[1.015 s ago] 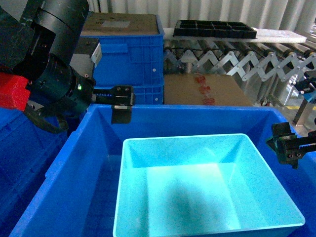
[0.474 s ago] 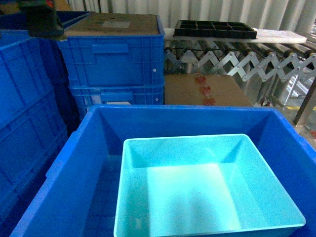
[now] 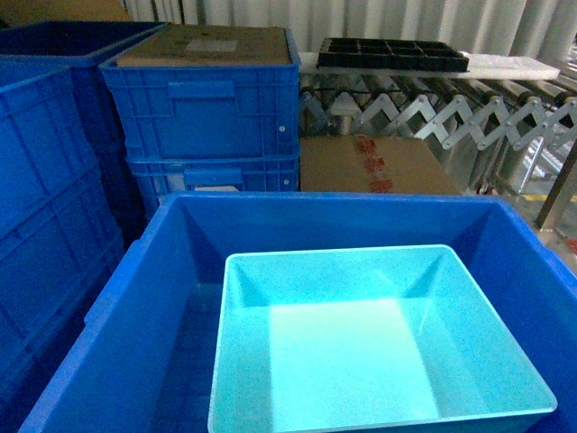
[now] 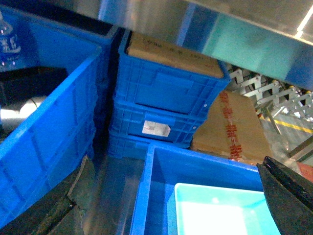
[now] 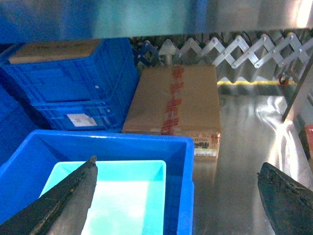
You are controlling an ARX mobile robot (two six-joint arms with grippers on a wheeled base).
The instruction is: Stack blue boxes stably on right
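Left of the big royal-blue bin stand stacked blue crates. The pale turquoise tub sits inside that bin, toward its right wall. Behind the bin lies a cardboard box. The left gripper's jaws are spread wide, the right gripper's likewise, both holding nothing.

Bright overhead light washes the pale turquoise tub floor almost white in all three views, with a strong blue cast throughout. In both wrist views the pincer fingers sit dark and soft-focused at the lower corners. Beyond the right pincer, the metal floor shows hazy glare.
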